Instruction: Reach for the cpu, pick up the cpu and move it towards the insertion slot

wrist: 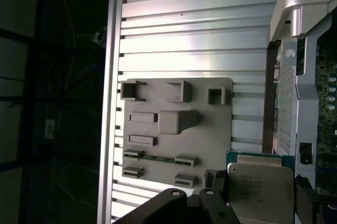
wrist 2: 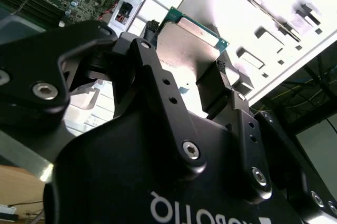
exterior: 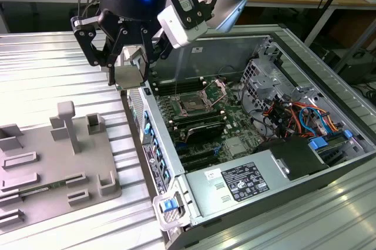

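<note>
Gripper (exterior: 127,65) is clamped on the cpu (exterior: 128,76), fingers (wrist 2: 220,84) pinching opposite edges so the silvery top stays flat and the underside isn't touched. The chip hangs in the air just over the near wall of the open computer case (exterior: 176,197), clear of the grey tray (exterior: 53,168), which sits at about 8 o'clock from it in the exterior view. In both wrist views the chip (wrist: 260,192) sits square between the pads, green edge showing (wrist 2: 192,40). The insertion slot (exterior: 192,104) lies at about 4 o'clock from the chip in the exterior view, well apart, frame open with its wire lever up, presumably to take the part. So pickup looks done and the carry is partway; the chip is held level, likely to keep it aligned for the socket.
</note>
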Robot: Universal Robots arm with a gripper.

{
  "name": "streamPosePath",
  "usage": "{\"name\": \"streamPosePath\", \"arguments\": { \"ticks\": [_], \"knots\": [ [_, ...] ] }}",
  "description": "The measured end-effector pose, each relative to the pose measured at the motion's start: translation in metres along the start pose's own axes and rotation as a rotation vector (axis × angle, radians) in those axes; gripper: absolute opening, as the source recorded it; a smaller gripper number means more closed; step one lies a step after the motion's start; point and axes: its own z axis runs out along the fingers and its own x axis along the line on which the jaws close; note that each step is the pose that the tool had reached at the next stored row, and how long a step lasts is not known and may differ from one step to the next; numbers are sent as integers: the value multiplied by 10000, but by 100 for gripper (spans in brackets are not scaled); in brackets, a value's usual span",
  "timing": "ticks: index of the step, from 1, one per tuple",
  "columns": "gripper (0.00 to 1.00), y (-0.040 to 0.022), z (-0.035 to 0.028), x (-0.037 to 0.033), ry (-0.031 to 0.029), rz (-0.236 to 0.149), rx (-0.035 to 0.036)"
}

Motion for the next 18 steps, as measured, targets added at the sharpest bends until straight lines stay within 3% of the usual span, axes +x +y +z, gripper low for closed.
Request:
{"name": "streamPosePath", "arguments": {
  "ticks": [18],
  "knots": [
    [55,-11,-7,-166,0,-1,0]
  ]
}}
